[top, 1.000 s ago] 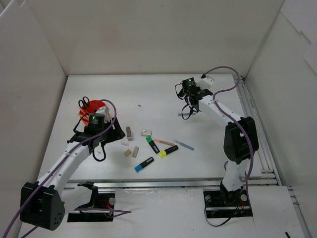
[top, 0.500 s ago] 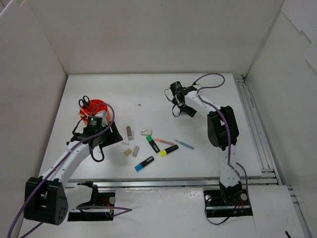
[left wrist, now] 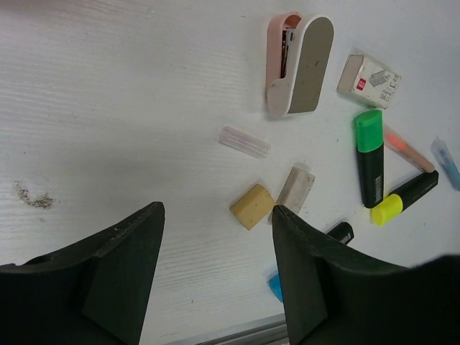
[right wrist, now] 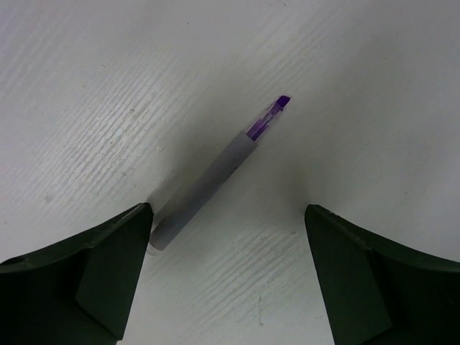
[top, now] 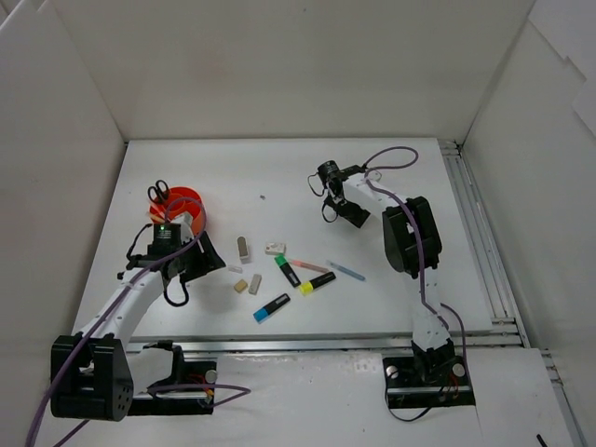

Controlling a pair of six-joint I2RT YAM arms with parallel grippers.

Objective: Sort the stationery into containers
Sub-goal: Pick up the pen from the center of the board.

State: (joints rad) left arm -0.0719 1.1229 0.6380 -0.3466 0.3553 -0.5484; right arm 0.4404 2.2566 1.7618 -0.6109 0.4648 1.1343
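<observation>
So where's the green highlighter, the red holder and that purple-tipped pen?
green highlighter [left wrist: 371, 169], left wrist view, black barrel.
red holder [top: 189, 196], top view, rim.
purple-tipped pen [right wrist: 214, 175], right wrist view, grey barrel.

Bright, even light, soft shadows; wrist views look slightly blurred.

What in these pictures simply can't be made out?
Top view: what lies inside the orange holder besides the scissors; the left arm covers part.
Top view: the grey pen is hidden under the right arm.
Left wrist view: the blue highlighter is mostly behind a finger of the left end effector.
Top view: the dark speck, too small to identify.
</observation>
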